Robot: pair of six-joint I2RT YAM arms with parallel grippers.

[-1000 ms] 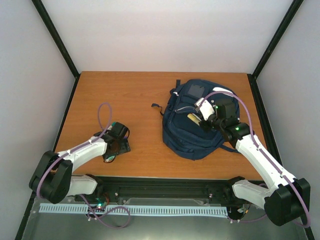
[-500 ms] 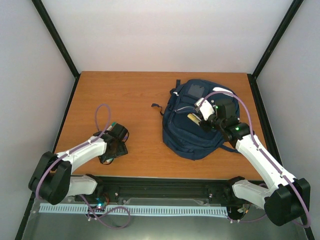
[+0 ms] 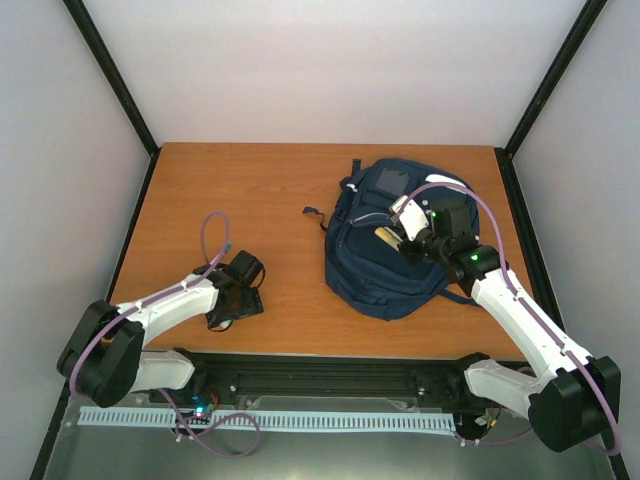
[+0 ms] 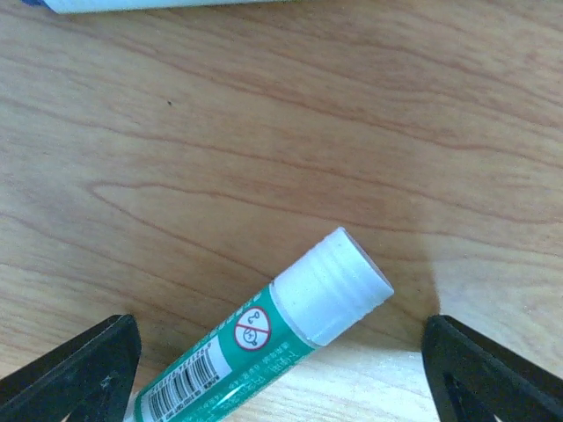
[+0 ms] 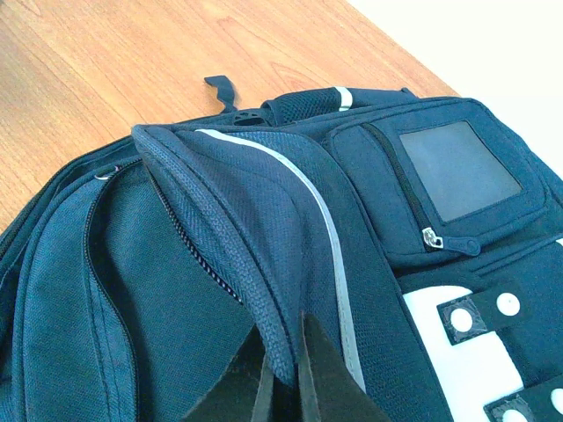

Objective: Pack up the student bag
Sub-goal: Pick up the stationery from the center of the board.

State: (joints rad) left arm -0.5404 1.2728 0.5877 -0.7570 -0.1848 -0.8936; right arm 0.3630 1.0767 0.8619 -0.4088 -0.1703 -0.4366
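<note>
The left gripper (image 3: 233,297) hangs low over the near left part of the table (image 3: 290,180), fingers spread wide. In its wrist view, a glue stick (image 4: 290,330) lies on the wood between the two fingertips (image 4: 88,365), touching neither. The stick has a green body with a barcode label, and its ribbed white cap (image 4: 339,286) points away from the camera.

Well apart from it, on the right half of the table, the navy backpack (image 3: 365,270) lies flat with its front pockets up and its top handle toward the far edge.

The right gripper (image 3: 405,237) sits on top of the backpack with its fingers pressed together. They pinch the zippered edge of the fabric flap with the thin white stripe (image 5: 330,255) and hold it raised above the main body.
</note>
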